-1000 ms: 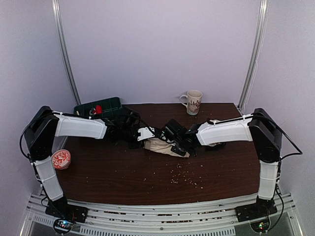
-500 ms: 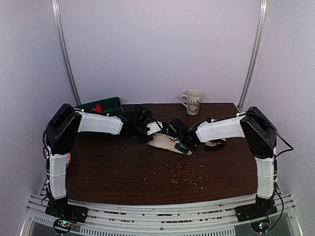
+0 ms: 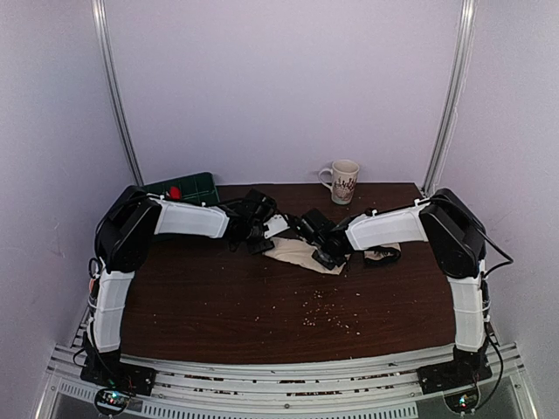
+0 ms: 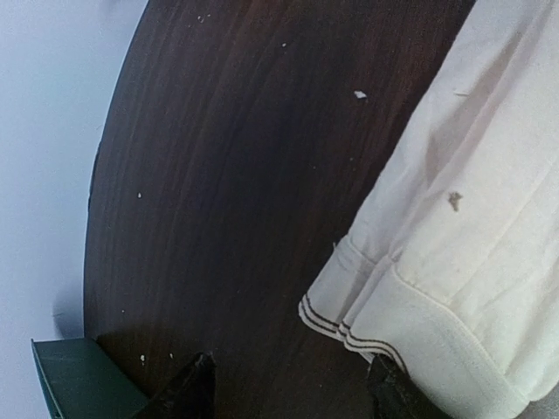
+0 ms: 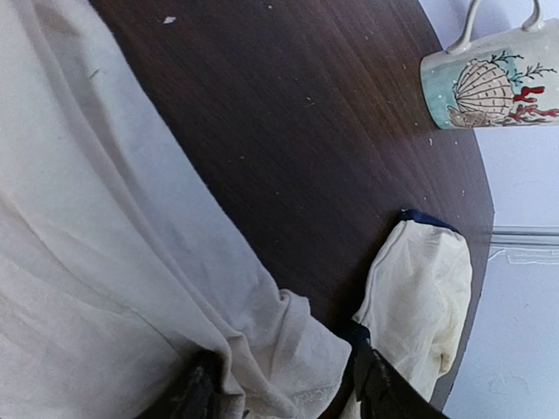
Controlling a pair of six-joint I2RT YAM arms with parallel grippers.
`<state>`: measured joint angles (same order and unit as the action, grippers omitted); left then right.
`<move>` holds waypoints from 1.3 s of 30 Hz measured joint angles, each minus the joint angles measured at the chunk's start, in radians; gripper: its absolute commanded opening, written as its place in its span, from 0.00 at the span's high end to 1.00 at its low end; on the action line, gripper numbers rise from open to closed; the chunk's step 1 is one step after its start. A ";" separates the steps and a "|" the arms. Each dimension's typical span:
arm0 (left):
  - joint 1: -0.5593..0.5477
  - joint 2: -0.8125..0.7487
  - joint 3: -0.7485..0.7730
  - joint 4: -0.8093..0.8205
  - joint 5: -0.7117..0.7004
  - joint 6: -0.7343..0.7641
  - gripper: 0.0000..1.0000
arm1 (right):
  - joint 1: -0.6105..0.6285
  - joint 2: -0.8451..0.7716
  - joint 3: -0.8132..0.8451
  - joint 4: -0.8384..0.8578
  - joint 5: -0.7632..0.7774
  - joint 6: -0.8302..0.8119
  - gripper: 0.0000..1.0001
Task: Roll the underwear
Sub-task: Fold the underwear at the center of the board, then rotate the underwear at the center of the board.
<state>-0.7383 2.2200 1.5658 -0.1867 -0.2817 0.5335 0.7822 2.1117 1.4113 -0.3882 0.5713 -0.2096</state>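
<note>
The underwear (image 3: 300, 252) is a cream cloth lying spread on the dark table just behind the middle. In the left wrist view its folded edge with thin dark stripes (image 4: 454, 227) lies at the right. My left gripper (image 3: 260, 230) (image 4: 293, 391) is open over bare table, its right finger beside the striped hem. My right gripper (image 3: 321, 251) (image 5: 286, 388) is open too, and a loose corner of the underwear (image 5: 105, 244) lies between its fingers.
A second cream cloth with navy trim (image 5: 419, 297) (image 3: 382, 255) lies right of the right gripper. A seashell mug (image 3: 342, 181) (image 5: 489, 78) stands at the back edge. A green box (image 3: 179, 188) (image 4: 74, 380) sits back left. Crumbs (image 3: 327, 310) dot the table.
Both grippers have opened and let go of the underwear, which now lies flatter. Both arms have pushed farther back toward the middle of the table.
</note>
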 measured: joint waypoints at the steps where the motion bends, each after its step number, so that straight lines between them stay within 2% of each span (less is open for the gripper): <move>1: 0.000 0.000 0.003 0.000 -0.007 -0.004 0.37 | 0.000 0.000 0.000 0.003 0.010 0.006 0.38; 5: 0.000 0.000 0.005 -0.004 -0.029 -0.014 0.36 | -0.011 -0.005 0.000 0.017 0.049 0.031 0.32; 8: 0.000 0.000 0.004 -0.003 -0.037 -0.021 0.28 | -0.024 -0.008 0.000 0.022 0.085 0.045 0.29; 13: 0.001 -0.024 -0.016 -0.005 -0.037 -0.029 0.26 | -0.037 -0.019 0.000 0.023 0.109 0.070 0.24; 22: 0.019 -0.214 -0.085 0.010 -0.031 -0.050 0.03 | -0.031 -0.165 -0.001 0.029 0.080 0.105 0.19; 28: 0.057 -0.386 -0.264 0.057 -0.004 -0.060 0.02 | 0.016 -0.171 0.030 0.048 0.037 0.103 0.20; 34: 0.129 -0.583 -0.536 0.106 0.089 -0.072 0.02 | 0.060 -0.049 0.156 0.041 -0.047 0.109 0.18; 39: 0.159 -0.740 -0.766 0.215 0.177 -0.068 0.02 | 0.059 0.075 0.268 0.025 -0.082 0.113 0.16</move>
<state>-0.5797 1.4803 0.7994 0.0280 -0.1043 0.4652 0.8410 2.1868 1.6794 -0.3634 0.4889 -0.0971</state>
